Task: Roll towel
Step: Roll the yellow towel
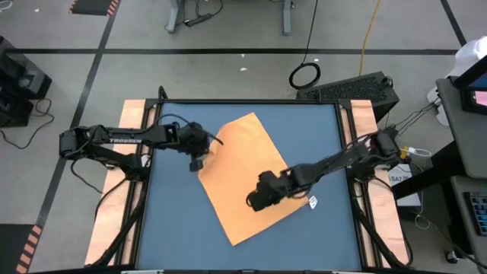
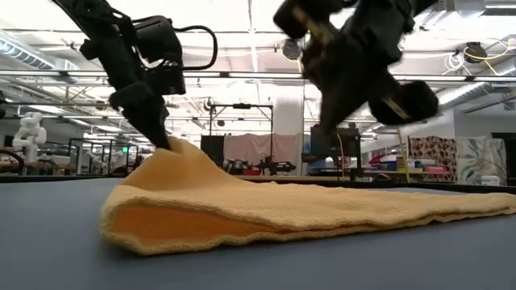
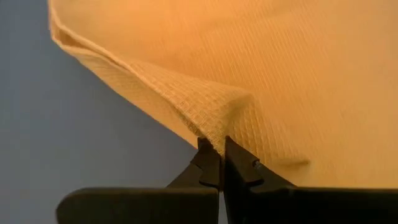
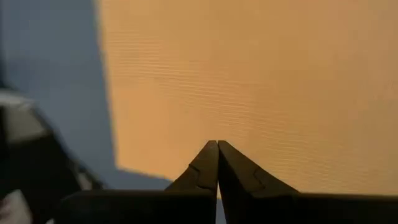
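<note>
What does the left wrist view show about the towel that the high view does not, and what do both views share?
Only the left wrist view shows the left end effector shut on a pinched, raised fold of the towel, and its waffle weave. Only the high view shows the whole towel lying diagonally on the blue table, the right end effector above its middle, and the small white tag near the towel's right edge. Both show the orange-yellow towel on the blue surface, with the left end effector at its edge.
</note>
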Controlling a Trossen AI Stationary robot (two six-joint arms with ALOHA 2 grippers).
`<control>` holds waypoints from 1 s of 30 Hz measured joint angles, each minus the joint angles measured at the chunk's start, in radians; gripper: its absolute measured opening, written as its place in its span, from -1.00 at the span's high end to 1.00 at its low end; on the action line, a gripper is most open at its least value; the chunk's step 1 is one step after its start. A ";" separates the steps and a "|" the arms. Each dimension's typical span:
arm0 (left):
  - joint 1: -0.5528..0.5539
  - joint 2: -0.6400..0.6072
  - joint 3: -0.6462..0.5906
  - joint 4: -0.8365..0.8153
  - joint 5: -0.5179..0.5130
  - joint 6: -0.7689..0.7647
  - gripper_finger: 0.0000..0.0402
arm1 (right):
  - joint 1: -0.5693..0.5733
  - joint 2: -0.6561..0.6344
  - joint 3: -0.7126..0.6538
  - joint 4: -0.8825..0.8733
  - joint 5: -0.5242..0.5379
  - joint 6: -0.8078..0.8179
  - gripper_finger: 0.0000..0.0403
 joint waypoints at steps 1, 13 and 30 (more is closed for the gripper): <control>0.000 0.000 0.000 -0.005 0.000 0.018 1.00 | -0.017 -0.023 0.000 -0.003 -0.015 -0.031 0.99; 0.019 0.005 0.000 0.052 -0.276 0.162 1.00 | -0.254 -0.134 -0.001 -0.137 -0.134 -0.388 0.99; 0.117 0.104 -0.001 0.205 -0.236 0.294 1.00 | -0.110 0.069 -0.134 0.030 -0.058 -0.084 1.00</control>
